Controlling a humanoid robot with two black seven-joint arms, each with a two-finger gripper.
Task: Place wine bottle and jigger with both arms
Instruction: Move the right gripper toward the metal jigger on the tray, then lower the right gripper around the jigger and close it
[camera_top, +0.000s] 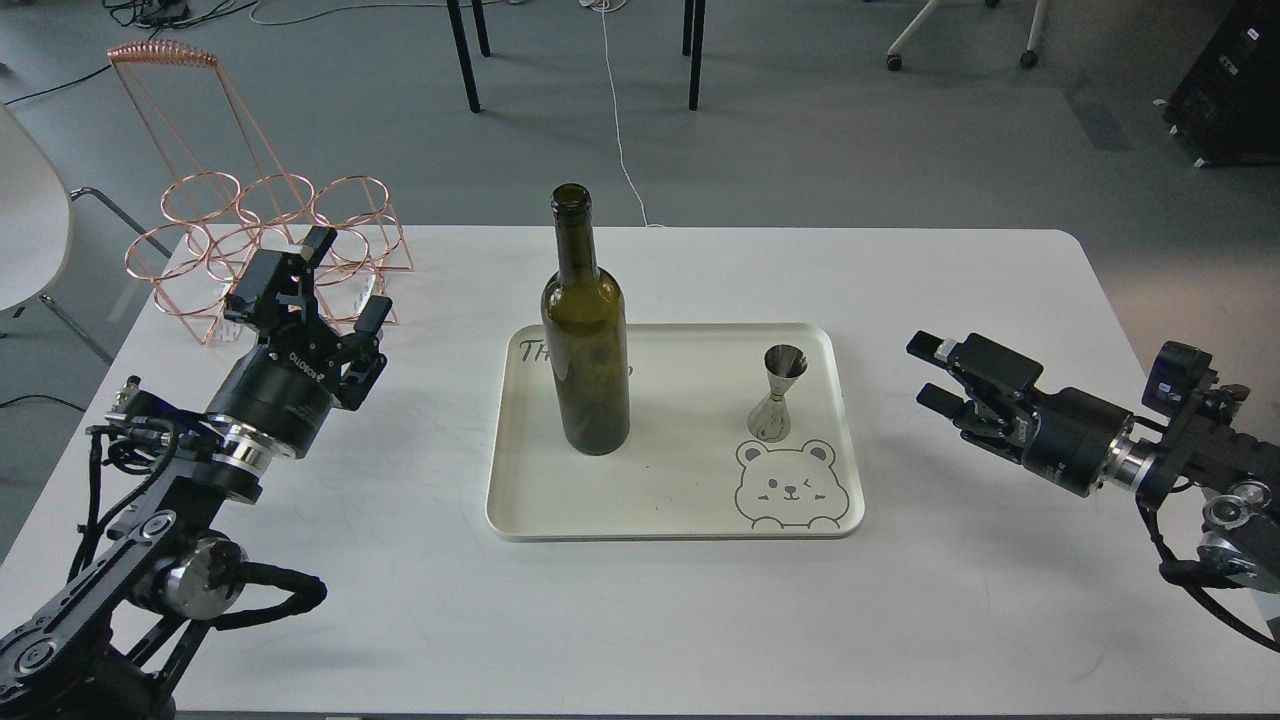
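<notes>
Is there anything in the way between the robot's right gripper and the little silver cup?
Nothing visible. Between the right gripper and the jigger there is only bare table and the low rim of the tray the jigger stands on.

White table (960, 620) with rounded corners — on it, a cream tray (690, 520) at centre, printed with a bear, and a copper wire rack (265, 250) at far left.

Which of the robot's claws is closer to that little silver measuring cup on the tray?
The right claw. It hovers open just beyond the tray's right edge, level with the jigger. The left claw is far off, past the wine bottle, near the copper rack.
</notes>
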